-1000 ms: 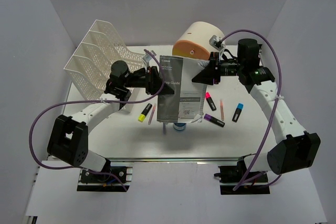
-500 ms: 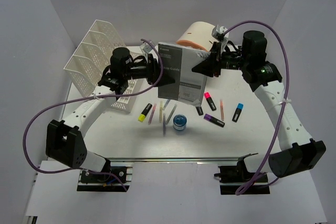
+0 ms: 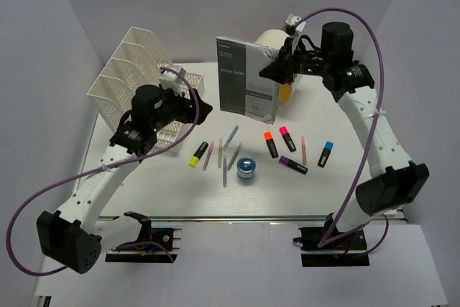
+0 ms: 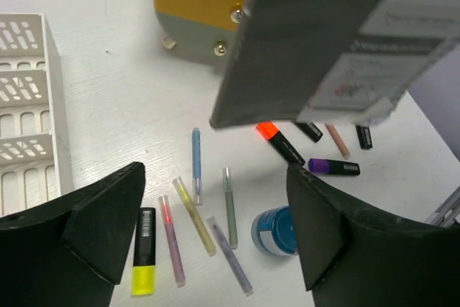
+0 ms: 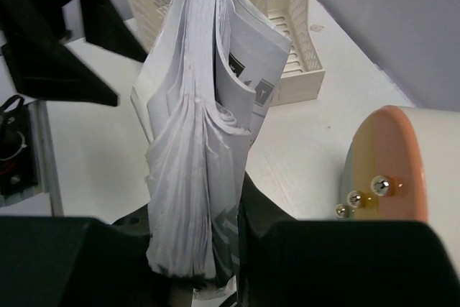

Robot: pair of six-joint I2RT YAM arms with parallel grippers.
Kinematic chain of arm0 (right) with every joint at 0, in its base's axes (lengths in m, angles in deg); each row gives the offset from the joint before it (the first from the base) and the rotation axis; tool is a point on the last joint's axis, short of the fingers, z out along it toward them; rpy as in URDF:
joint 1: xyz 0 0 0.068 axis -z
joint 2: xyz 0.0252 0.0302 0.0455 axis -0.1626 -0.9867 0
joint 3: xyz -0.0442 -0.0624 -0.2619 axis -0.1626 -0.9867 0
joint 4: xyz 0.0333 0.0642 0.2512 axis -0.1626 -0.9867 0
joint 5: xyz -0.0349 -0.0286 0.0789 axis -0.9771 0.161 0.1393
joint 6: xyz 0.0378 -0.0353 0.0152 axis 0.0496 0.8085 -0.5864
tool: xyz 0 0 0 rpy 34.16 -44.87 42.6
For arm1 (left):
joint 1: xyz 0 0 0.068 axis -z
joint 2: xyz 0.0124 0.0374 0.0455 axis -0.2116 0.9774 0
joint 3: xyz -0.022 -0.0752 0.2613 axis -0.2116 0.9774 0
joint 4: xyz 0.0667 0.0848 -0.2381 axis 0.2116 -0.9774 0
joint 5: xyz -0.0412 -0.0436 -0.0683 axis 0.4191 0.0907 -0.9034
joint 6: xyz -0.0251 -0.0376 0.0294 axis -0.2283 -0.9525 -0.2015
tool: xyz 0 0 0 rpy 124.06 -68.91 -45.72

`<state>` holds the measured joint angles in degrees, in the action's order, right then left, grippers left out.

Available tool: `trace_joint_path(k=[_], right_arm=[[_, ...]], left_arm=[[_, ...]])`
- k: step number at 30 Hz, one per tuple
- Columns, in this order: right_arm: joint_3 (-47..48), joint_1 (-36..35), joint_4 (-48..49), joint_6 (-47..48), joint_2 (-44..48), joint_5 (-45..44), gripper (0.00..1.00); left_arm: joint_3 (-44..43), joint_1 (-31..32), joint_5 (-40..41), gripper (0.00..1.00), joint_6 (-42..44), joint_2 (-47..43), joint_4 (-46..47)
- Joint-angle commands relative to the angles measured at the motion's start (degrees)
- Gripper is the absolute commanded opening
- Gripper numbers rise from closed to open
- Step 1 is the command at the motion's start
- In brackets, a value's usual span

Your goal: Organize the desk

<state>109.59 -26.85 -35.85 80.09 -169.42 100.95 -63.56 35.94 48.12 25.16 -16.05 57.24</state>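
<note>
A mesh file rack (image 3: 133, 80) stands at the worktop's (image 3: 165, 186) far left corner, and a cylindrical drawer unit (image 3: 267, 38) stands at the middle of the far edge. Before the unit, a setup guide booklet (image 3: 246, 84) hangs upright in the right tool (image 3: 274, 71). Mid-worktop lie scattered highlighters (image 3: 198, 154) and pens (image 3: 231, 136), with a round tub (image 3: 246, 169) just in front of the pens.

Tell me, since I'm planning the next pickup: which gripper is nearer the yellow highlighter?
Left. The left gripper hangs open just beyond the yellow highlighter. The right gripper is farther off to the right, held high and clamped on a booklet.
</note>
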Motion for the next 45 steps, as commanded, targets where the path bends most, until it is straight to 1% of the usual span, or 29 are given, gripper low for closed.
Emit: trace_joint_path(k=[1, 3, 4, 5, 6, 8, 10, 11, 12, 13, 14, 15, 16, 17, 18, 21, 22, 23, 25, 26, 29, 30, 32, 37, 40, 45], right_arm=[[6.91, -1.05, 3.75, 2.52, -2.77, -1.47, 0.00], [8.84, -2.01, 3.75, 5.50, -4.79, -3.92, 0.00], [9.55, -2.97, 3.40, 6.56, -6.80, -4.63, 0.00], [10.26, -3.59, 3.39, 7.96, -7.95, -4.90, 0.00], [11.74, -3.95, 3.48, 8.67, -9.88, -5.25, 0.00], [13.24, -5.53, 3.92, 10.68, -11.99, -5.60, 0.00], [16.22, -7.01, 4.36, 11.31, -14.80, -5.43, 0.00], [17.81, -7.46, 4.19, 11.49, -15.95, -5.26, 0.00], [19.48, -7.90, 4.19, 11.49, -18.31, -4.82, 0.00], [22.97, -8.95, 4.62, 11.23, -19.38, -4.81, 0.00], [24.57, -9.31, 5.23, 10.70, -20.52, -4.38, 0.00], [25.72, -9.83, 6.46, 9.13, -22.10, -3.85, 0.00], [26.17, -10.53, 10.30, 7.98, -22.72, -3.85, 0.00], [26.35, -11.06, 11.90, 7.19, -23.08, -4.02, 0.00], [26.35, -11.94, 13.05, 6.92, -24.21, -3.68, 0.00], [26.26, -13.87, 17.88, 5.34, -26.32, -2.97, 0.00], [26.17, -14.32, 18.94, 4.99, -26.77, -2.88, 0.00], [25.91, -15.19, 22.43, 4.20, -27.47, -2.71, 0.00], [26.26, -15.81, 26.22, 2.36, -29.23, -2.35, 0.00], [26.96, -16.60, 29.55, 1.39, -30.80, -2.01, 0.00], [30.37, -17.74, 33.62, -1.78, -34.57, -2.18, 0.00], [31.17, -18.79, 36.33, -2.39, -35.55, -2.44, 0.00], [32.67, -19.59, 37.84, -2.40, -37.92, -4.72, 0.00], [32.06, -21.44, 44.43, -2.13, -40.74, -9.11, 0.00], [32.94, -21.79, 46.45, -3.10, -43.02, -10.35, 0.00], [32.33, -23.11, 49.62, -4.59, -44.17, -11.49, 0.00]], left_arm=[[4.38, 0.00, 2.34, 0.87, 2.81, -4.18, 1.17], [8.50, 0.00, 0.23, 0.75, 4.65, -6.29, 3.19], [9.74, 0.53, 1.70, 0.66, 5.26, -8.56, 4.67], [10.71, 1.14, 2.24, 0.49, 6.75, -9.54, 5.56], [12.55, 1.15, 2.16, 0.39, 7.20, -10.33, 7.13], [13.70, 1.15, 3.47, 0.15, 7.64, -12.79, 7.67], [15.19, 0.45, 3.74, 0.14, 7.82, -15.16, 8.03], [15.72, 0.44, 4.26, 0.17, 7.47, -16.05, 8.03], [16.08, 0.44, 5.14, 0.28, 7.64, -17.01, 7.68], [16.25, 0.44, 5.93, 0.32, 7.82, -18.67, 7.42], [16.60, 0.44, 8.89, 0.38, 8.17, -19.56, 7.50], [16.87, 0.44, 10.32, 0.46, 8.17, -20.35, 7.41], [16.96, 0.44, 11.29, 0.48, 8.26, -21.06, 7.24], [16.96, 0.44, 12.95, 0.51, 8.52, -22.37, 7.06], [16.96, 0.44, 15.84, 0.56, 8.61, -22.82, 6.80], [17.22, 0.44, 20.43, 0.60, 8.34, -24.57, 6.45], [17.22, 0.44, 21.22, 0.60, 8.35, -24.75, 6.36], [17.31, 0.44, 21.84, 0.60, 8.17, -25.36, 6.36], [17.49, 0.44, 22.72, 0.61, 8.08, -25.98, 6.53], [17.49, 0.44, 22.81, 0.61, 7.99, -26.42, 6.53], [17.57, 0.44, 23.07, 0.61, 7.91, -27.30, 6.71], [17.57, 0.44, 23.07, 0.61, 7.91, -28.00, 6.80], [17.75, 0.44, 23.42, 0.61, 8.08, -28.45, 6.89], [17.84, 0.44, 23.60, 0.61, 8.17, -29.85, 6.97], [17.93, 0.44, 23.17, 0.62, 8.08, -30.20, 7.24], [17.93, 0.44, 22.46, 0.62, 7.99, -30.56, 7.33]])
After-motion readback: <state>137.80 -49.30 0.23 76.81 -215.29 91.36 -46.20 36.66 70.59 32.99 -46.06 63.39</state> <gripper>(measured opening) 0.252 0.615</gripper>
